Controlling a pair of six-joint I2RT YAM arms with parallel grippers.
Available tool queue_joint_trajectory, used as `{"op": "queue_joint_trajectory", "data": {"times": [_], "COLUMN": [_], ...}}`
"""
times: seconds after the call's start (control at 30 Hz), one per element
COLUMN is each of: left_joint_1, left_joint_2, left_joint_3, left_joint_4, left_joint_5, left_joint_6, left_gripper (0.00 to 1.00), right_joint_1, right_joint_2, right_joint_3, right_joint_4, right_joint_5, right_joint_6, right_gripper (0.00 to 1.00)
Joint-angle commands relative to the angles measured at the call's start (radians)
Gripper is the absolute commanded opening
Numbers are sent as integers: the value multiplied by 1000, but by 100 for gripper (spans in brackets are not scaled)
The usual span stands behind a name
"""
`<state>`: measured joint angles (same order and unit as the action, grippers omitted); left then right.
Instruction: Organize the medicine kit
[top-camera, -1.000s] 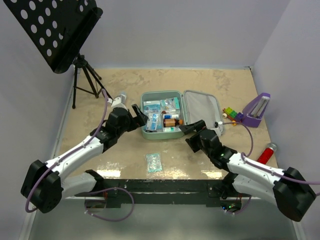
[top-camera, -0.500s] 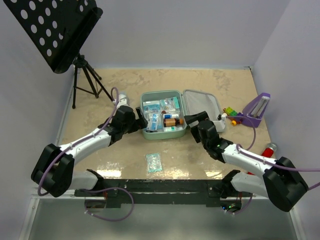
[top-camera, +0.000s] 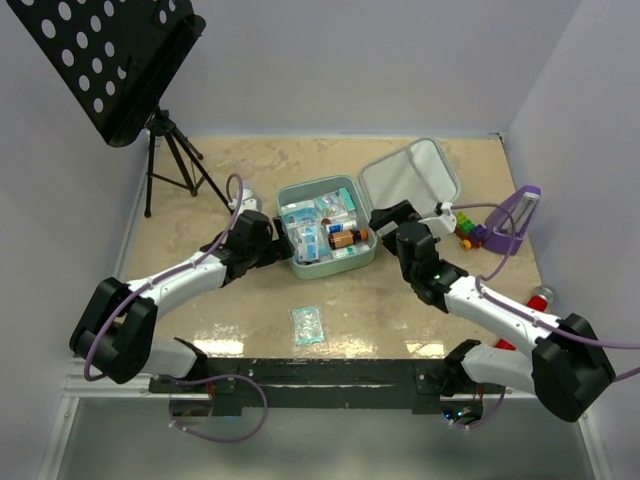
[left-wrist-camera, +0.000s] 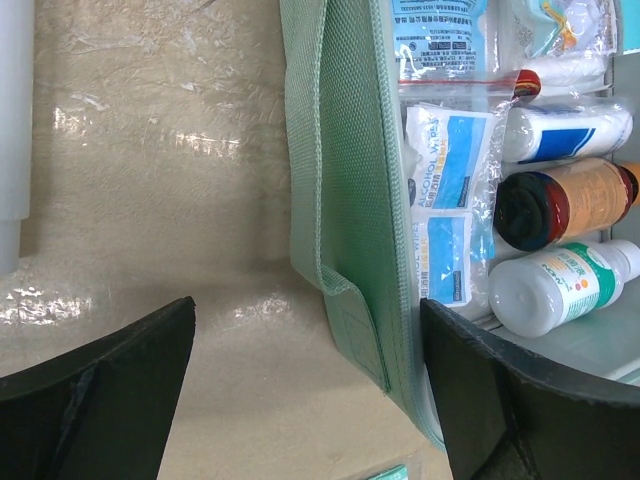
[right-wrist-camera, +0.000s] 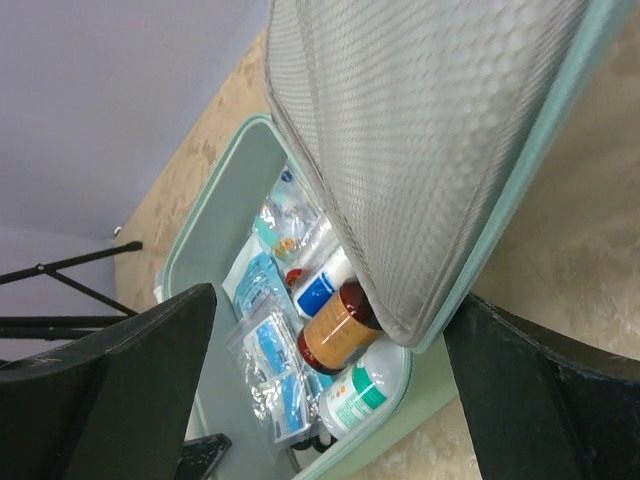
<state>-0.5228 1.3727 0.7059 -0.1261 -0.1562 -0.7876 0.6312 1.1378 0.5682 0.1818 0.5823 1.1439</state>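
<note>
My medicine kit (top-camera: 340, 267) sits mid-table, filled, its lid (top-camera: 410, 178) half raised. My left claw (top-camera: 278, 240) and right claw (top-camera: 385, 215) flank it, both spread, gripping nothing. One packet (top-camera: 307, 325) lies loose nearer me; closing remains.

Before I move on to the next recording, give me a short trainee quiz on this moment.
1. Open or shut: how does the left hand stand beside the medicine kit?
2. True or false: the kit's lid is fully shut.
3. Which of these lies outside the kit?
A. teal packet
B. amber bottle
C. white bottle with a green label

Key: 1 open; 2 false; 3 A.
</note>
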Motion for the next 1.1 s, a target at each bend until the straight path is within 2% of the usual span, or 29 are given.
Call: {"op": "queue_joint_trajectory", "data": {"times": [0.0,0.17,0.27,0.37,0.5,0.53,0.6,0.73,0.9,1.07], "left_joint_1": [9,10,10,12,17,18,23,26,26,26], "left_joint_2": [11,5,-4,-29,-70,-86,-106,-161,-267,-369], "left_joint_3": [26,21,20,20,21,21,21,23,3,-39], "left_joint_4": [-47,-61,-60,-63,-79,-84,-92,-115,-145,-171], "left_joint_5": [-29,-36,-25,-23,-29,-31,-32,-23,1,58], "left_joint_6": [50,60,65,71,83,86,90,94,90,73], "left_gripper": [96,96,96,97,98,98,98,98,99,100], "right_joint_1": [-24,-70,-80,-90,-93,-97,-113,-133,-165,-218], "right_joint_2": [-6,-19,-13,11,7,-3,-7,2,-1,8], "right_joint_3": [105,157,191,228,233,225,220,239,277,328], "right_joint_4": [35,47,56,47,38,47,61,58,58,45], "right_joint_5": [113,77,50,-4,-51,-64,-119,-189,-283,-354], "right_joint_6": [-147,-317,-412,-466,-495,-504,-519,-532,-535,-512], "right_gripper": [99,98,93,83,63,61,62,70,85,86]}}
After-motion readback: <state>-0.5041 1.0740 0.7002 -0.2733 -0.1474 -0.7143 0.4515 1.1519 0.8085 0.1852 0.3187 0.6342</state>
